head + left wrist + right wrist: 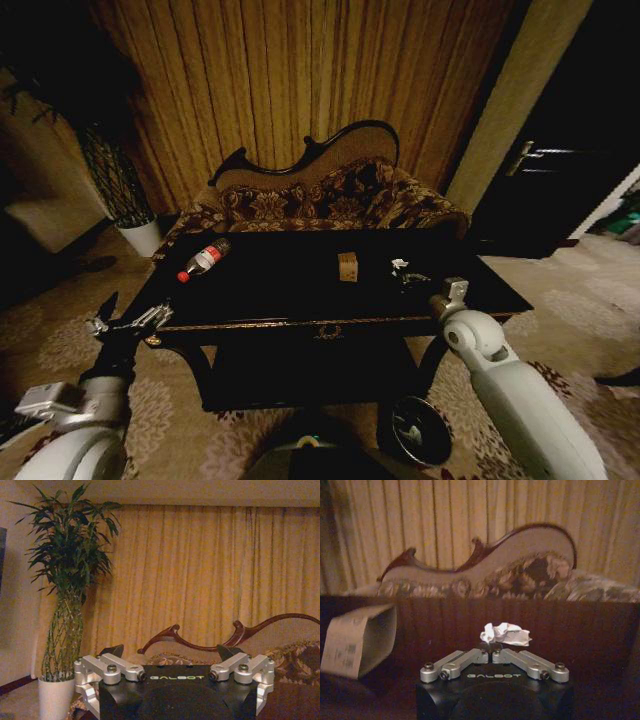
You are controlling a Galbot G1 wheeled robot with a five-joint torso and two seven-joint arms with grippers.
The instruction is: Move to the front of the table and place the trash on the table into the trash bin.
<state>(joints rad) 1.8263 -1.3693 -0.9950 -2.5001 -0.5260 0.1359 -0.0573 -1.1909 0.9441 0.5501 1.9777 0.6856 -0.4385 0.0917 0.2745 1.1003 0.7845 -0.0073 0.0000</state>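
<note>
Trash all on table (300, 290): bottle (204, 260), box (347, 266), wrapper (505, 633). Bin (418, 430) on floor, nothing dropped in. Left gripper (128, 322) wide open, empty. Right gripper (492, 656) closed on wrapper.

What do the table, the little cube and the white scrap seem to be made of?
The table: likely lacquered wood, black and glossy, gold-edged. The cube box: probably cardboard, matte tan with thin walls. The wrapper: paper or thin plastic, white and crumpled.
</note>
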